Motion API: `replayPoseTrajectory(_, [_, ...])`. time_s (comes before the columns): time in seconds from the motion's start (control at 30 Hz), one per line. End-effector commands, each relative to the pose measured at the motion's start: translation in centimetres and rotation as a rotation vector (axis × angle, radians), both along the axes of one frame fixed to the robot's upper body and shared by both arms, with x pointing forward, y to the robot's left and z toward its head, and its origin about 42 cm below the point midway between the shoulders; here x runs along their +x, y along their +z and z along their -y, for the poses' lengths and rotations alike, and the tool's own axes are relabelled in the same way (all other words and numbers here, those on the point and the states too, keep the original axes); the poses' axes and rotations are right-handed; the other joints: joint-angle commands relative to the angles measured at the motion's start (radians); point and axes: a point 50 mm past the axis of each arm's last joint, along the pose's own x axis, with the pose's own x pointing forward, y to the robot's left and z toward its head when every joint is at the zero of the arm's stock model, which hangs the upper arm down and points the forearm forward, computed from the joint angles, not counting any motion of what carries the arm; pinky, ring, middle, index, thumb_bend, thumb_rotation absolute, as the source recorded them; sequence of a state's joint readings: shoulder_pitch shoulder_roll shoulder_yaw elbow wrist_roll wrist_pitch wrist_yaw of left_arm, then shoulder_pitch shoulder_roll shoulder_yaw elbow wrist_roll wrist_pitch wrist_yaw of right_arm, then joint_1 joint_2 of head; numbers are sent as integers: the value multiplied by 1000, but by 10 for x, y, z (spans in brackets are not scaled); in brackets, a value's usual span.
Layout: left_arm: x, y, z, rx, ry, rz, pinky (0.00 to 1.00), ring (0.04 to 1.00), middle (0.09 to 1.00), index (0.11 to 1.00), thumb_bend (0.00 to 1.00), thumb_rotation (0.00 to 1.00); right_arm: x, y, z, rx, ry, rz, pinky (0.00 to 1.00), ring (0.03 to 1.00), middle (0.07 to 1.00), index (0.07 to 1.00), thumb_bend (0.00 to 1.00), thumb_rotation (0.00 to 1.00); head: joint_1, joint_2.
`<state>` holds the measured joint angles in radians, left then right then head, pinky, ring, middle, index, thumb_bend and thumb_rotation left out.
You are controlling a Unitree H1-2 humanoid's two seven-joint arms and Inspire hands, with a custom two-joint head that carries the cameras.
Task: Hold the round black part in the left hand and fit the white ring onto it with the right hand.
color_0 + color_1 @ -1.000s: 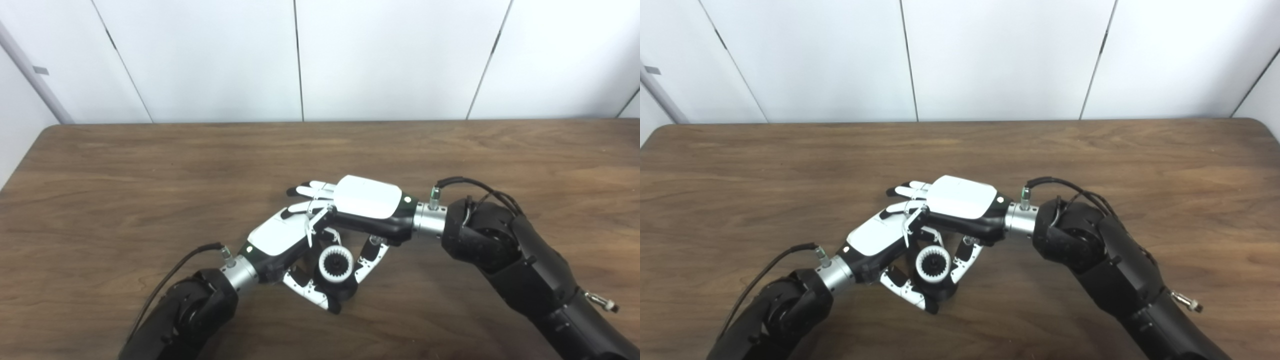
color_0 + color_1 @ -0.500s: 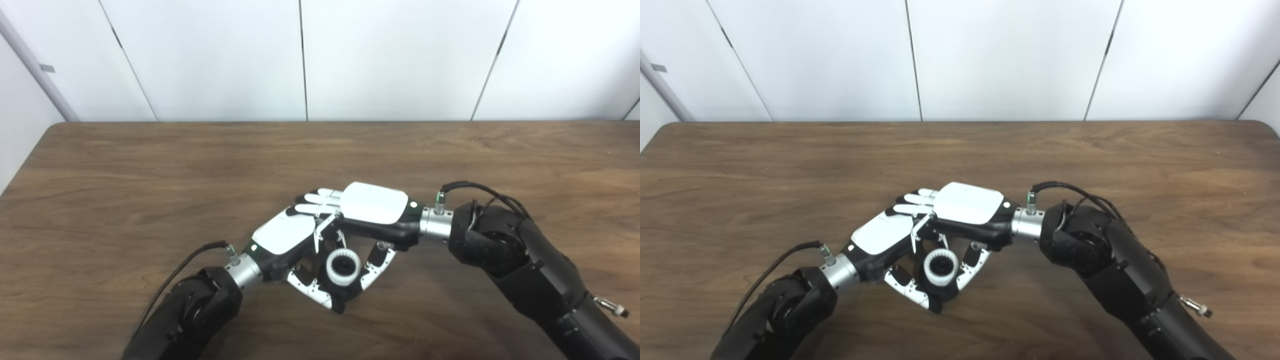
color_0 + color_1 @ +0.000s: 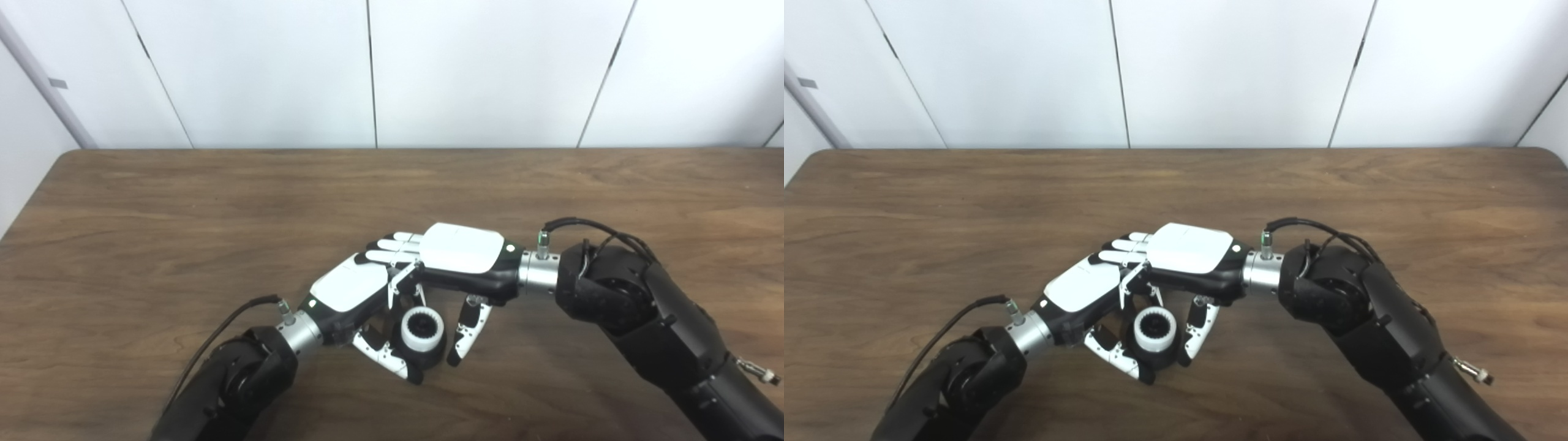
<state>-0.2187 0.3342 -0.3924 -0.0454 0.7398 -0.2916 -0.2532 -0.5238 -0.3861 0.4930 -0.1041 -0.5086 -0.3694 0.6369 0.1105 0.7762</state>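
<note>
The round black part (image 3: 430,356) rests low over the table with the white toothed ring (image 3: 422,327) seated on top of it. My left hand (image 3: 349,288) is shut on the black part: its thumb (image 3: 386,358) lies against the part's near left side, and its fingers are hidden behind. My right hand (image 3: 462,248) lies flat, palm down, over the left hand, with its fingers stretched left. The right thumb (image 3: 468,334) hangs down just right of the part, with a small gap between them. The right hand holds nothing.
The brown wooden table (image 3: 184,214) runs to white wall panels (image 3: 1231,67) at the back. Its left edge (image 3: 30,196) shows in the left eye view. A black cable (image 3: 588,228) loops over the right wrist.
The right thumb has swung away from the black part, opening a gap, and the right hand has slid a little to the right. The left hand and the ringed part have stayed put.
</note>
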Motion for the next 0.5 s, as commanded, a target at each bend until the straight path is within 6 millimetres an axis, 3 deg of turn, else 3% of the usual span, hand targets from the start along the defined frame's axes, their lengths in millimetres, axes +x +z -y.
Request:
replayPoseTrajectory(0.0, [6, 19, 1, -27, -17, 72, 1000, 1000, 896, 481, 524, 54, 3, 15, 3, 12, 14, 40, 1000, 1000, 960, 594, 1000, 192, 2, -1])
replayPoseTrajectory(0.3, [12, 9, -8, -22, 14, 81, 1000, 1000, 876, 481, 524, 55, 1, 34, 9, 71, 7, 65, 1000, 1000, 966, 583, 1000, 183, -6, -16])
replayPoseTrajectory(0.47, [15, -2, -16, 2, 24, 81, 1000, 1000, 868, 482, 524, 54, -3, 52, 23, 186, -32, 71, 1000, 1000, 949, 606, 1000, 194, -11, -28])
